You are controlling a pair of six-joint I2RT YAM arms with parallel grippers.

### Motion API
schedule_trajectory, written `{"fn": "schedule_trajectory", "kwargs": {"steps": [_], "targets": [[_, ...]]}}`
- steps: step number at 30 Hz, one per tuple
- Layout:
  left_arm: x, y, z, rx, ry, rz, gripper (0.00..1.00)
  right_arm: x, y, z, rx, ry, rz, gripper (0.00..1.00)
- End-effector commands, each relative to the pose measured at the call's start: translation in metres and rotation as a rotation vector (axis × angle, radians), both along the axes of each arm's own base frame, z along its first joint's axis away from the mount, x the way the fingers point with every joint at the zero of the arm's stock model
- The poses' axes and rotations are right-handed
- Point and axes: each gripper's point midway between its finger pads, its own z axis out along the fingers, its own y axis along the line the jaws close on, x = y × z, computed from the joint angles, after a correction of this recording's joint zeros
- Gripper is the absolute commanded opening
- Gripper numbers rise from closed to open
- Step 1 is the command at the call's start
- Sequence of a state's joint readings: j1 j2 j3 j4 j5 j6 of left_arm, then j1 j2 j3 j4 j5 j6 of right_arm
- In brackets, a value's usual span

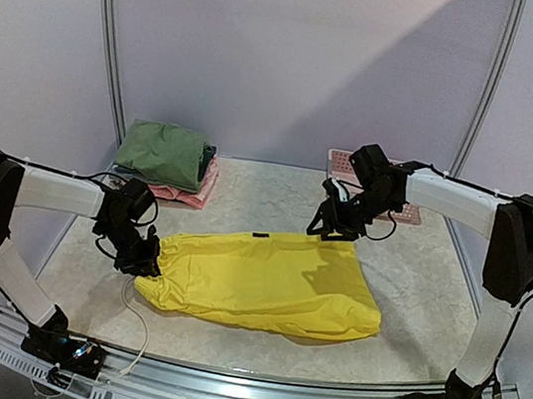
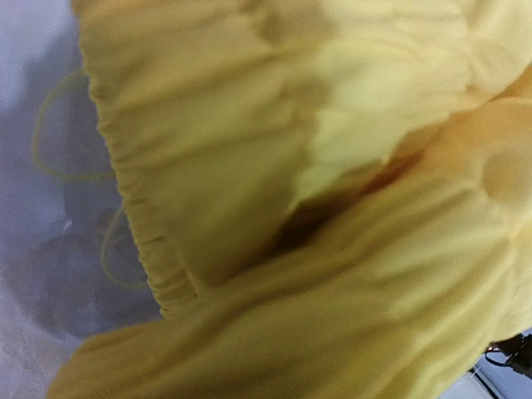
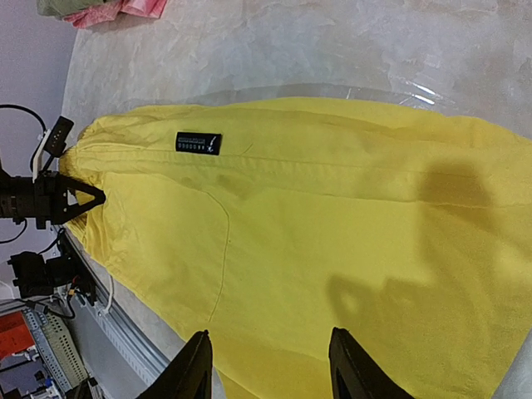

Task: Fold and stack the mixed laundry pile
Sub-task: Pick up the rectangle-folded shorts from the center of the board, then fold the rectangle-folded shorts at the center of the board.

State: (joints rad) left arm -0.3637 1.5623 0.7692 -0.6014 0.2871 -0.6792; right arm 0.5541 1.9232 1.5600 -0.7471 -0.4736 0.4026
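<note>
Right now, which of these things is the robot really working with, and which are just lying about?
Part of the job:
- yellow shorts, spread out in the middle
- green shirt, folded at the back left
- pink cloth, folded under that shirt

Just lying about:
- pink basket, at the back right

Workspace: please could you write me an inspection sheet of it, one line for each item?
Surface: pale marbled table, nothing spilled seen.
Job's things: yellow shorts lie spread in the middle; folded green garment sits on a pink garment, back left.
Clutter: pink basket at back right, partly behind the right arm.
Claws: left claw looks closed on the shorts' waistband end; right claw open, empty, over the shorts.
Cables: black cables along both arms; pale cord trails from the shorts toward the near edge.
Surroundings: plain pale walls; metal posts, and a slotted metal rail at the near edge.
</note>
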Motion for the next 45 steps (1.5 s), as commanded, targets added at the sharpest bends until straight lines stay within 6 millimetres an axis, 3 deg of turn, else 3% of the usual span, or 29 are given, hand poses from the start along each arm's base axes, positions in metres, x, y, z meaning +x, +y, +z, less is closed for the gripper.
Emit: {"fn": "schedule_trajectory", "kwargs": {"steps": [1, 7, 13, 25, 27, 32, 39, 45], "targets": [[0.007, 0.007, -0.01, 0.081, -0.009, -0.014, 0.0, -0.004, 0.0, 0.013, 0.012, -0.028, 0.017, 0.48], [0.021, 0.019, 0.037, 0.184, -0.022, -0.059, 0.0, -0.024, 0.024, 0.017, 0.039, -0.028, 0.135, 0.45], [0.038, 0.02, 0.086, 0.227, -0.042, -0.096, 0.0, -0.046, 0.053, -0.003, -0.024, -0.022, 0.252, 0.41], [0.04, 0.009, 0.152, 0.192, 0.008, -0.115, 0.0, -0.037, 0.125, -0.026, 0.088, -0.012, 0.267, 0.28], [0.035, 0.008, 0.16, 0.184, 0.027, -0.118, 0.0, -0.036, 0.139, -0.024, 0.123, -0.007, 0.271, 0.27], [0.028, 0.007, 0.175, 0.175, 0.055, -0.109, 0.0, -0.044, 0.171, -0.042, 0.173, 0.039, 0.321, 0.25], [0.024, 0.008, 0.185, 0.213, 0.095, -0.093, 0.0, -0.056, 0.217, -0.058, 0.278, 0.087, 0.367, 0.23], [0.017, 0.005, 0.195, 0.259, 0.14, -0.097, 0.0, -0.053, 0.249, -0.076, 0.349, 0.11, 0.358, 0.19]]}}
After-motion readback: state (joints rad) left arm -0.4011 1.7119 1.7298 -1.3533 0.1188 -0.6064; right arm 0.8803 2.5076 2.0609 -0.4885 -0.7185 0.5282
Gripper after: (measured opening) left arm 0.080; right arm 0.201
